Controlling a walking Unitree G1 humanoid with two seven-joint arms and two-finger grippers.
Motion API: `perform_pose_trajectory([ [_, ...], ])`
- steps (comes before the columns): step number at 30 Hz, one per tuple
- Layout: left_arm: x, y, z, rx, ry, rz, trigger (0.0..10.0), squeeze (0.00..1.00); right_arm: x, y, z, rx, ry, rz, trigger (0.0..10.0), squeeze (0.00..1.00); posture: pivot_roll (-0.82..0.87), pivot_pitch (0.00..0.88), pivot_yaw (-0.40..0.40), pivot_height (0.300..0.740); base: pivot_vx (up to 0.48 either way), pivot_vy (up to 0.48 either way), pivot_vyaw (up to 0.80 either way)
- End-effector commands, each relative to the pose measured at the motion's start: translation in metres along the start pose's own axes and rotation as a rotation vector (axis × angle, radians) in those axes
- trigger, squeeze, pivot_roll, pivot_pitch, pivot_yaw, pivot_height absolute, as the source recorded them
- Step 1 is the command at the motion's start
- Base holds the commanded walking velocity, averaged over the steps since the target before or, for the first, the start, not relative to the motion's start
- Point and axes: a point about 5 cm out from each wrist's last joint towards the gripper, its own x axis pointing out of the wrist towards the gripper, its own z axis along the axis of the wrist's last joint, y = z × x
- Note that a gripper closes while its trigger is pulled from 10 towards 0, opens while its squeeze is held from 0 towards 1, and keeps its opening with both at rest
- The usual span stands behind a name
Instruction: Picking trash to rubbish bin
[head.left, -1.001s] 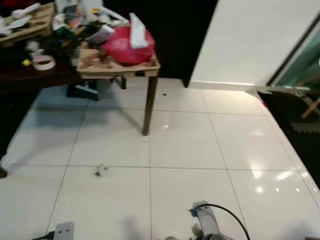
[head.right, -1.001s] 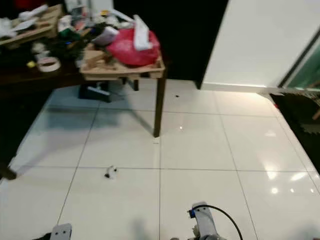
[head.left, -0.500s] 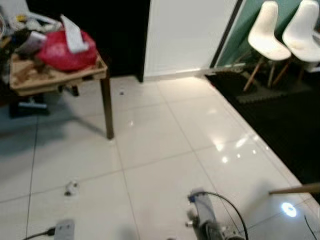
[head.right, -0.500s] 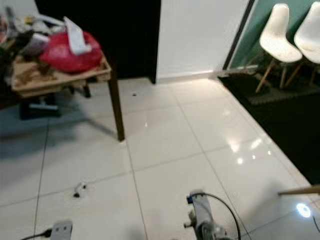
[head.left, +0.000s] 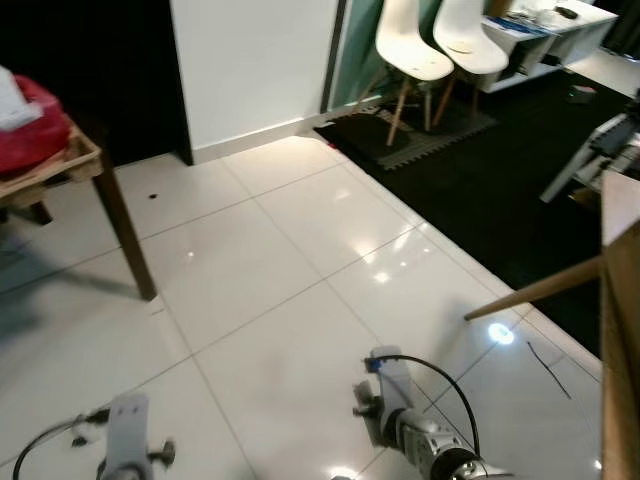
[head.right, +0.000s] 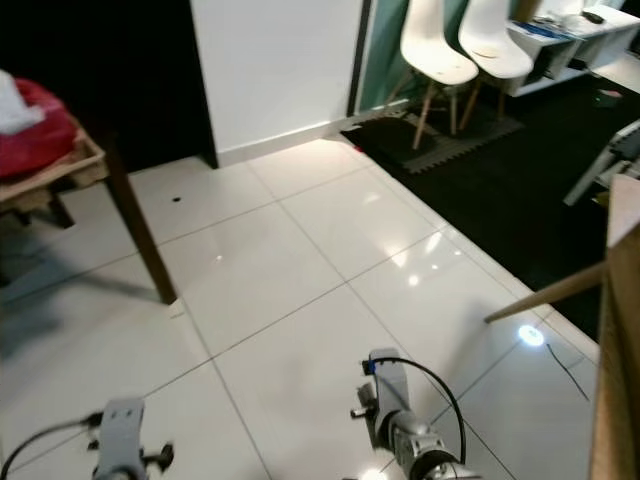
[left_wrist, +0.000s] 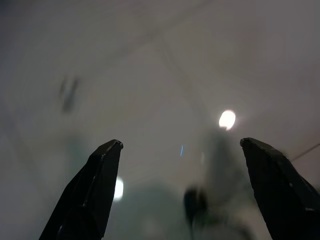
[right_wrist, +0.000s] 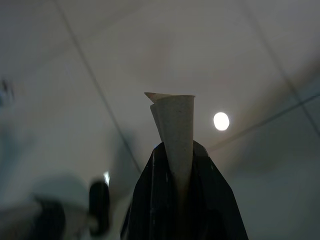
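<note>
Trash: a rolled paper scrap (right_wrist: 174, 130), pale and cone-shaped, stands clamped between the two black fingers of the right gripper (right_wrist: 176, 167), its open end projecting past the fingertips. The right gripper is clenched on it. The left gripper (left_wrist: 181, 150) is spread wide with nothing between its fingers; glossy tile lies beyond them.

Landmark for this report is the wooden table (head.left: 62, 170), which carries a red bag (head.left: 28, 124). Right arm (head.left: 400, 420) hangs low over the white tiled floor (head.left: 270, 260), well apart from the table. Beyond the floor, far from the table, lie a dark mat (head.left: 400, 135) and two white chairs (head.left: 440, 45). No rubbish bin can be made out.

Risks, as judged:
- Grip is on the narrow lower part of the scrap; thin paper may slide out or crumple during walking.
- With the bin unlocated, carrying time lengthens, raising the chance of a drop.
- Light glare on the tiles could mask a dropped scrap.
</note>
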Motion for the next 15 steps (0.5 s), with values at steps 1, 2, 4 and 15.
perform_pose_trajectory([
  [1,0.001,-0.002,0.010,0.041,-0.068,-0.064,10.0,0.00,0.001,-0.001,0.015,0.063,-0.076,0.010,10.0,0.00,0.12,0.083,-0.047,0.740,0.000,0.000,-0.79],
  [2,0.001,-0.002,0.010,0.041,-0.068,-0.064,10.0,0.00,0.001,-0.001,0.015,0.063,-0.076,0.010,10.0,0.00,0.12,0.083,-0.047,0.740,0.000,0.000,-0.79],
  [4,0.003,-0.006,0.023,0.052,-0.128,-0.112,10.0,0.00,0.002,-0.002,0.027,0.102,-0.127,0.022,10.0,0.00,0.12,0.083,-0.047,0.740,0.000,0.000,-0.79],
  [15,-0.001,-0.017,0.128,0.210,-0.544,-0.417,10.0,0.00,-0.009,-0.002,0.141,0.264,-0.549,0.210,10.0,0.00,0.12,0.090,-0.049,0.740,0.000,0.000,-0.79],
])
